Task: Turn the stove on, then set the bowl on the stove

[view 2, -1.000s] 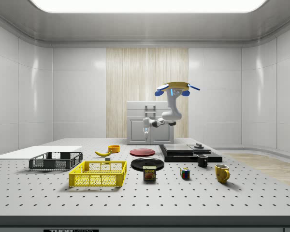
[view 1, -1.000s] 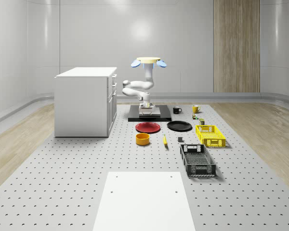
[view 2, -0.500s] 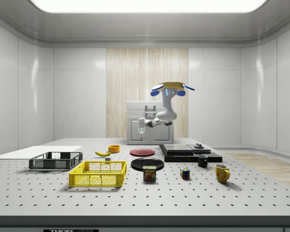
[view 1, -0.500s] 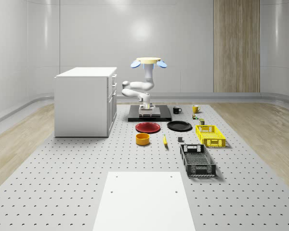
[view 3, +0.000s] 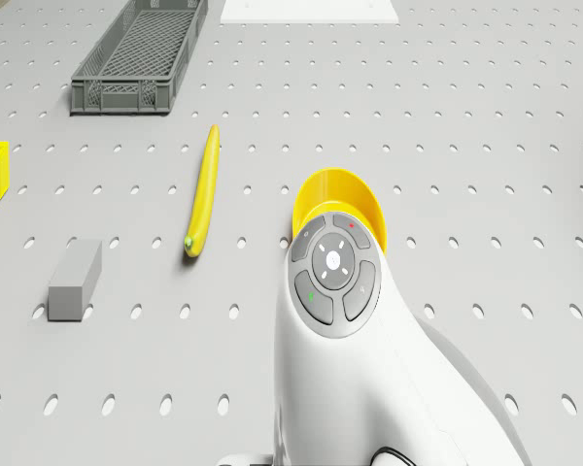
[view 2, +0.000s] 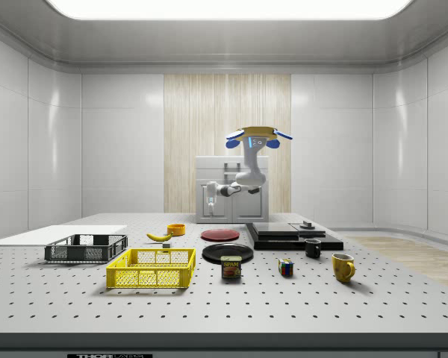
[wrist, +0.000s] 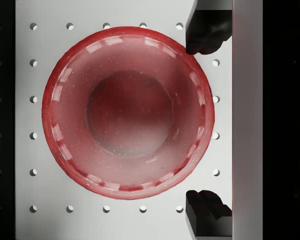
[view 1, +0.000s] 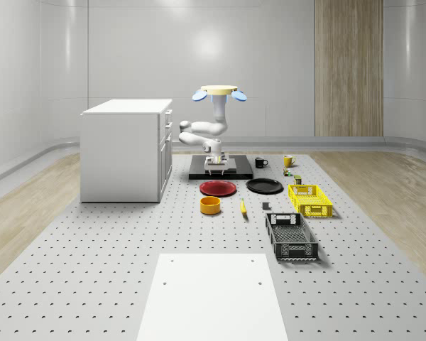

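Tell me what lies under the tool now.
Under the tool, the wrist view looks straight down on the red plate on the perforated table. The table around the plate is bare.

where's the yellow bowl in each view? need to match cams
Whole-scene view: bowl just in front of the red plate, left of the banana.
Side view: bowl just behind the banana, left of the red plate.
Drone view: bowl partly behind the arm, banana beside it.
Wrist view: looks down on the red plate, the bowl's neighbour.
Shared landmark: the banana.
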Robot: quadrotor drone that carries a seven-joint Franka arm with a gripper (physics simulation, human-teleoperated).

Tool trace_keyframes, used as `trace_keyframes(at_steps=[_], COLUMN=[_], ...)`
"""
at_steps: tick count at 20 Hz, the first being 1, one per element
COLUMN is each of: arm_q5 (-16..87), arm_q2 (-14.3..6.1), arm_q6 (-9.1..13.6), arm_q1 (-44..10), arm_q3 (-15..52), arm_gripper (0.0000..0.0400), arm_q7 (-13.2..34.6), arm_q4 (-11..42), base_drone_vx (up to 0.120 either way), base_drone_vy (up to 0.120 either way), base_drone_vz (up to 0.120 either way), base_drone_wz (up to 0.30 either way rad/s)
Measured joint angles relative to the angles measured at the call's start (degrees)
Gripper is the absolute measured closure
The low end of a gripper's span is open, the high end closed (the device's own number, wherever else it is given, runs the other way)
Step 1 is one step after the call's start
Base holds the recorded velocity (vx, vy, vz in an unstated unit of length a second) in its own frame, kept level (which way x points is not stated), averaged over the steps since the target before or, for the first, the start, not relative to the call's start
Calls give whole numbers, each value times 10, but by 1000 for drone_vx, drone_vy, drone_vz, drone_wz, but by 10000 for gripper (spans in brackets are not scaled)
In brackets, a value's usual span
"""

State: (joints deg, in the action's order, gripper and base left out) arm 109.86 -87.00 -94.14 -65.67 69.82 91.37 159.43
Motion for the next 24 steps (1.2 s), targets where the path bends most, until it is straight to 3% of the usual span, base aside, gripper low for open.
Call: trace_keyframes(at_steps=[24], arm_q5=[-1], arm_q2=[-3], arm_q6=[-3], arm_q1=[-1], arm_q3=[0], arm_gripper=[0], arm_q7=[1], arm_q4=[0], base_drone_vx=[120], base_drone_vy=[7], base_drone_vz=[0], base_drone_wz=[0])
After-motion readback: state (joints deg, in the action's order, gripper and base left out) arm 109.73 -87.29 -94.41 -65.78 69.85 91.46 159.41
